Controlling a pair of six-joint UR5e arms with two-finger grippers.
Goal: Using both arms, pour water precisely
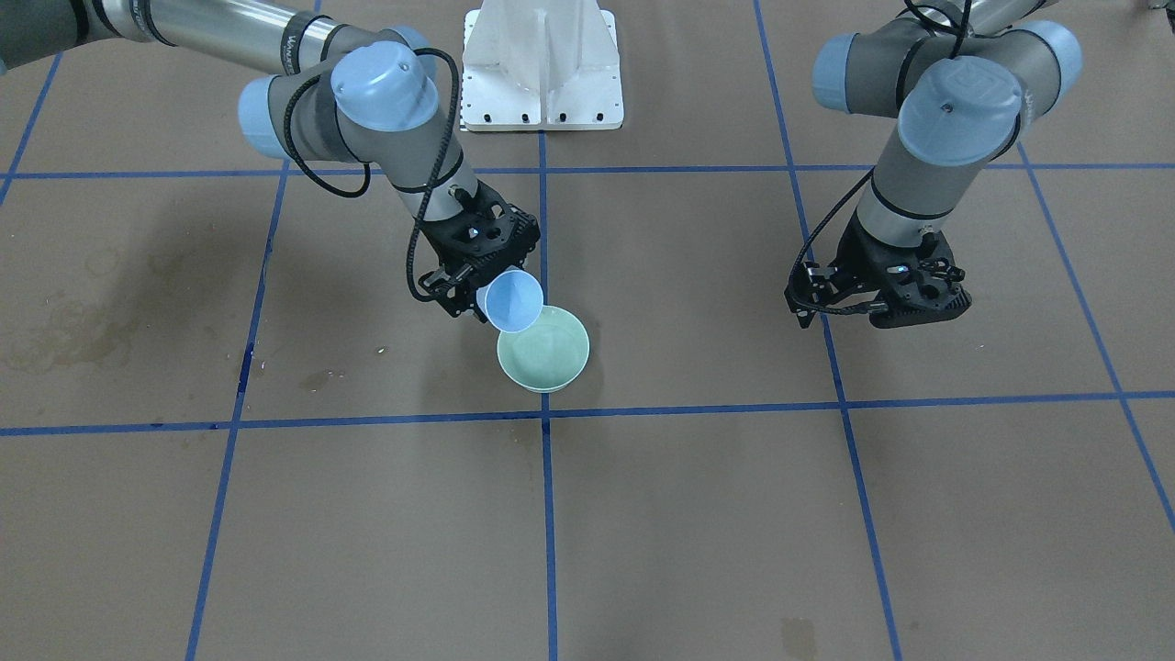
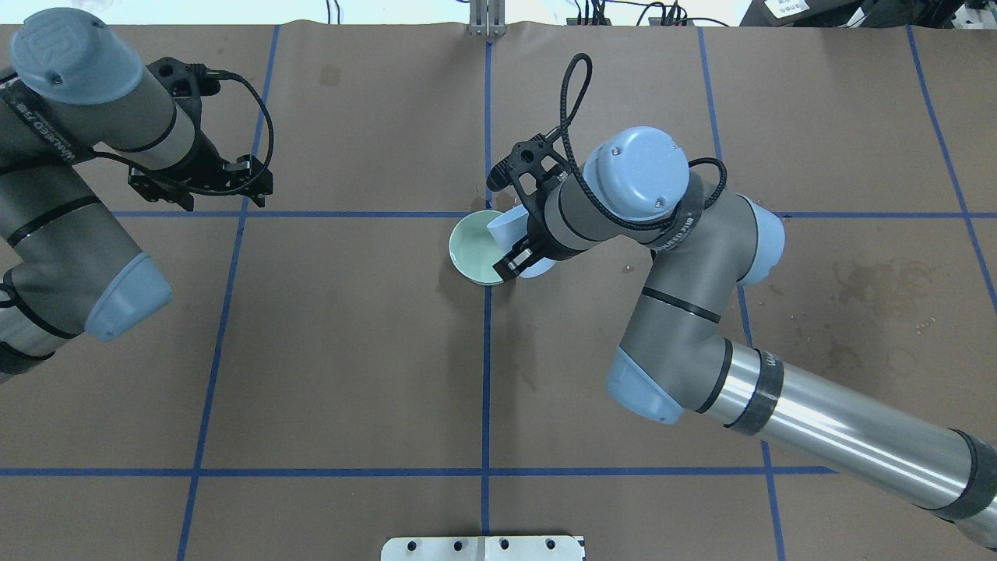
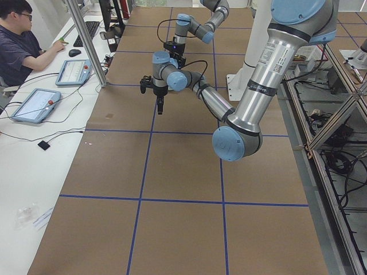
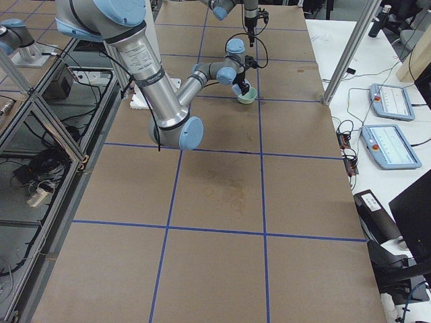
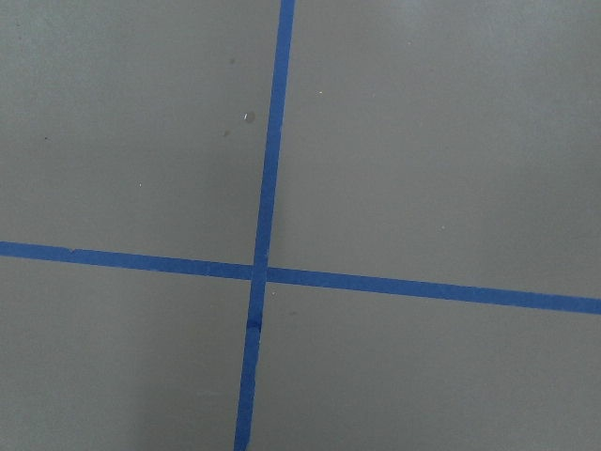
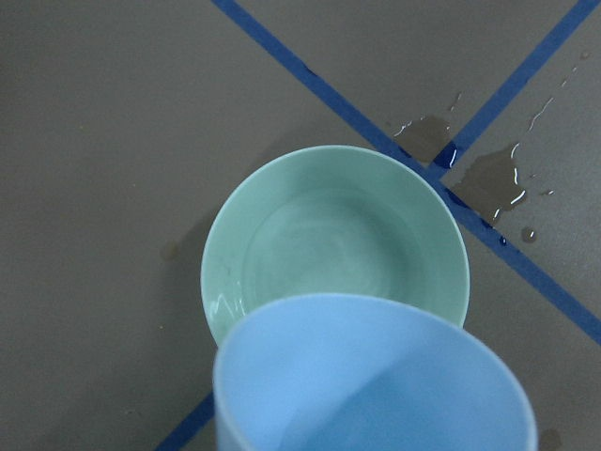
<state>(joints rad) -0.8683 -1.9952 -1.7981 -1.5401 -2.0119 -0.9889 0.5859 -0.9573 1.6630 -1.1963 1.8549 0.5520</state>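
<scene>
Right gripper (image 1: 470,296) clamped on blue cup (image 1: 514,301). Cup tipped, lip over green bowl (image 1: 528,378) rim. Pour step in hand. No stream visible. Water (image 6: 488,178) shows as shiny spill beside tape cross beyond bowl; bowl contents unclear. Left gripper (image 1: 904,308) hangs well apart, jaws wide open. Next, likely: level cup slowly, keep lip inside rim.

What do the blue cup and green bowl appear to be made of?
The blue cup looks like matte plastic: thin rim, even colour, soft sheen. The green bowl looks glossy, glazed ceramic or melamine, I cannot tell which: bright glints on its inner wall.
</scene>
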